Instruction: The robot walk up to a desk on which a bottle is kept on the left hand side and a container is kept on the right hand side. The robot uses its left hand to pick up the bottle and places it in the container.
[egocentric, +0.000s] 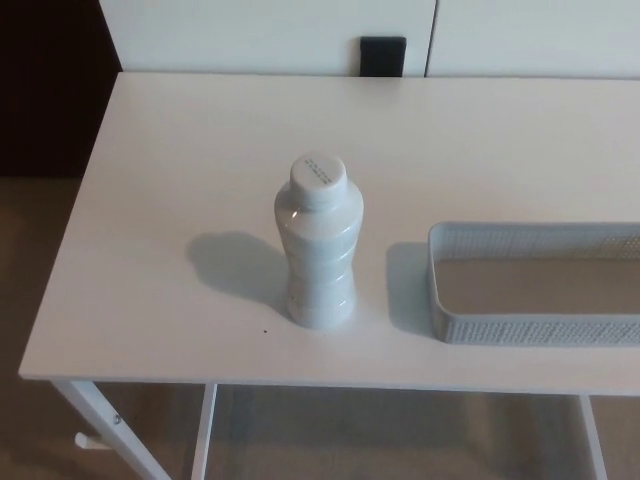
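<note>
We see a white bottle (318, 242) upright on table (160, 200), tray (530, 328) just right; no hands visible, state unknown. Approach step; next, left-hand reach.

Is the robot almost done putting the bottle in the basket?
Not yet. The robot has reached the desk, so that part looks done. The bottle stands upright on the desk, left of the basket, which looks empty. No hand shows, so nothing is held. Grabbing the bottle and placing it are left.

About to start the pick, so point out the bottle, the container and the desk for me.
bottle (320, 255), head view, on the middle of its ribbed body.
container (520, 327), head view, on its near mesh wall.
desk (200, 140), head view, on the bare top, back left.
</note>
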